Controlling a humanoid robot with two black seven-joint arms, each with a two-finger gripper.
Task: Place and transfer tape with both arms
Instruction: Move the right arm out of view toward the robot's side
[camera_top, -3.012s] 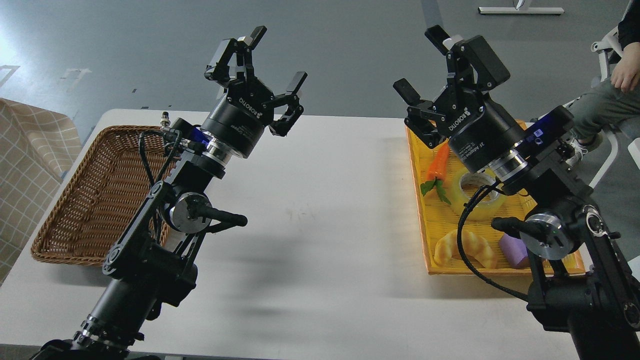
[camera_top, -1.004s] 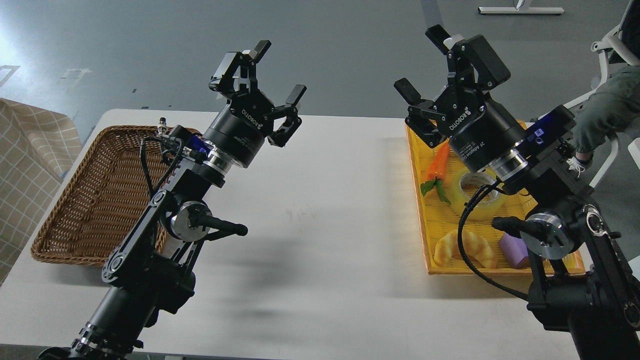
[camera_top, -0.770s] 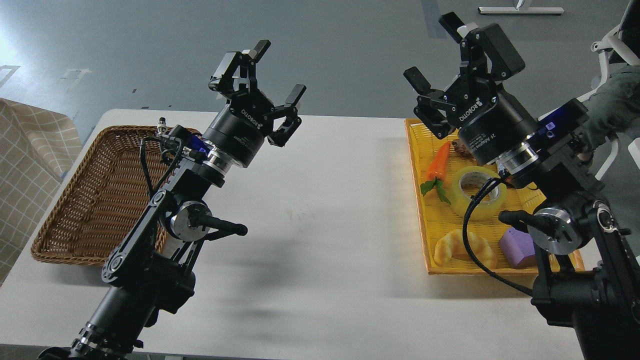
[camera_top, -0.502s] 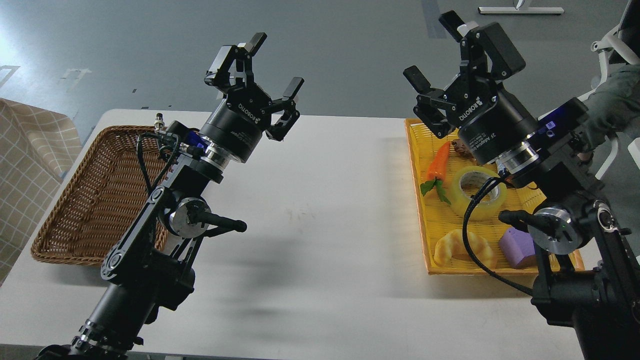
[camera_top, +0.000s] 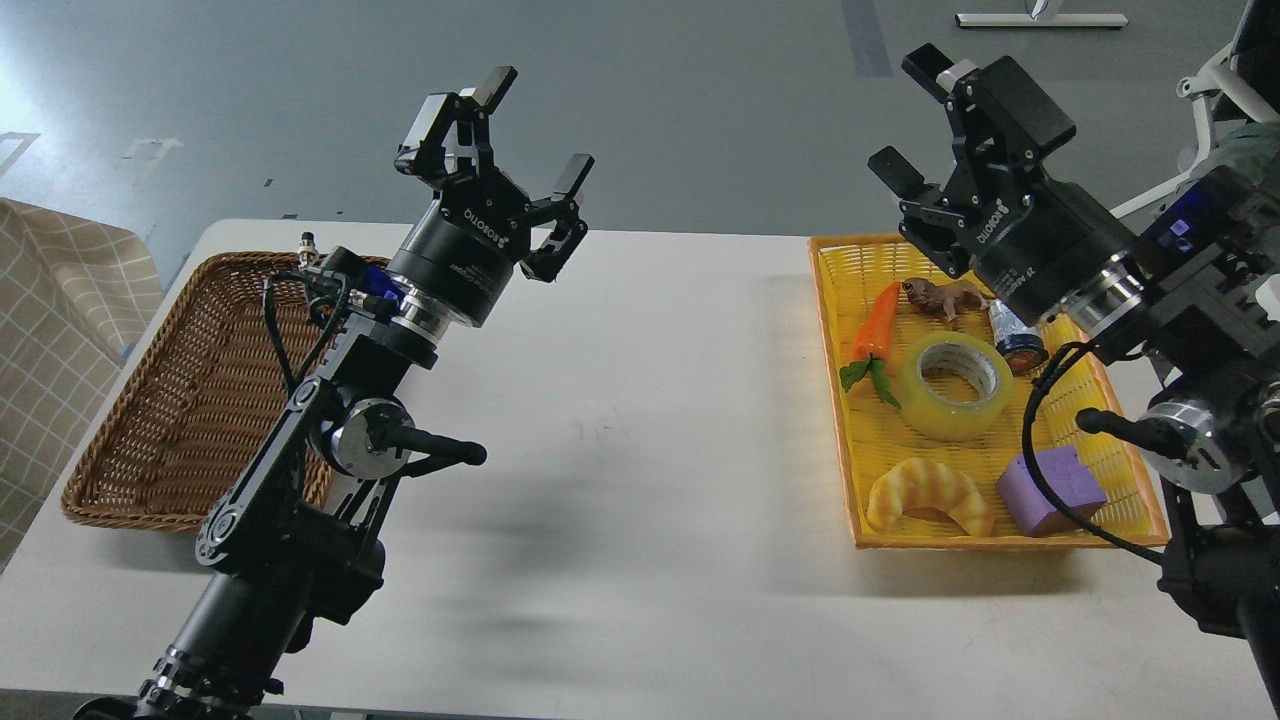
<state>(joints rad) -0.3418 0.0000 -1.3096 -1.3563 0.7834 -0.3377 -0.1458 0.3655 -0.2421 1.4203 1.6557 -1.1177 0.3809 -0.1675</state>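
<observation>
Head view: the tape (camera_top: 955, 385) lies flat in the yellow tray (camera_top: 1100, 455), between carrot (camera_top: 874, 325) and purple block (camera_top: 1058, 487). Both the right pincer (camera_top: 925, 118) and left pincer (camera_top: 510, 135) hang open, empty. Best lower the right one straight over the roll's rim, clear of the carrot.

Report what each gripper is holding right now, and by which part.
Nothing is held. The left gripper and right gripper are both open and empty above the table; the tape lies flat in the yellow tray.
</observation>
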